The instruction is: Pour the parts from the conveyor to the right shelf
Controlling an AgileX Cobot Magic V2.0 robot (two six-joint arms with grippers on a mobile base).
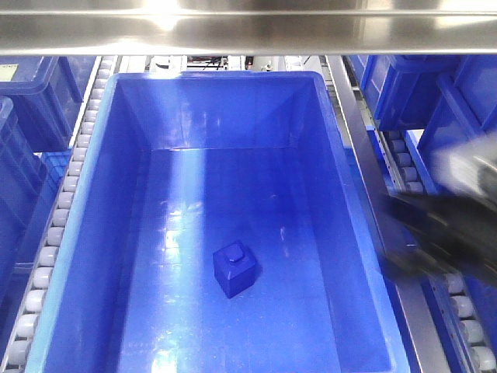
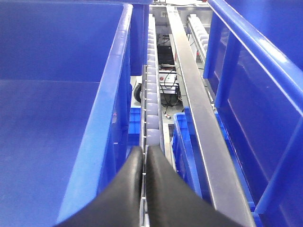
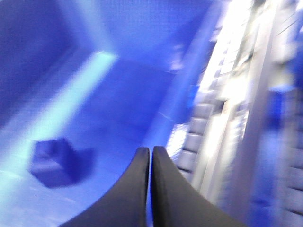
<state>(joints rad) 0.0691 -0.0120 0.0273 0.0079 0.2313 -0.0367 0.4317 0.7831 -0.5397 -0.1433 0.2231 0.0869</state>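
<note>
Left claw (image 2: 143, 163): you see it bottom centre of the left wrist view, black fingers pressed together, nothing between them. It sits over the white roller rail (image 2: 151, 104), just beside the near wall of a blue crate at frame left.

Right claw (image 3: 150, 163): bottom centre of the right wrist view, fingers together, holding nothing. That view is motion-blurred. In the front view the right arm shows only as a dark blurred shape at right edge, mid-height, outside the crate.

The part (image 1: 236, 269): small blue block with a round stud on top, lying upright on the floor of the big blue crate (image 1: 353, 233), lower centre of the front view, clear of all four walls. The right wrist view shows the same block (image 3: 52, 161) at lower left, blurred, well apart from the claw.

The crate sits in the middle lane (image 1: 365, 155), roller rails running along both long sides. More blue crates sit at frame left and upper right. A steel crossbar (image 1: 248, 27) spans the top of the front view.

Further back in the left wrist view, you see cables and some equipment below the rails, top centre; detail is too small to tell.
</note>
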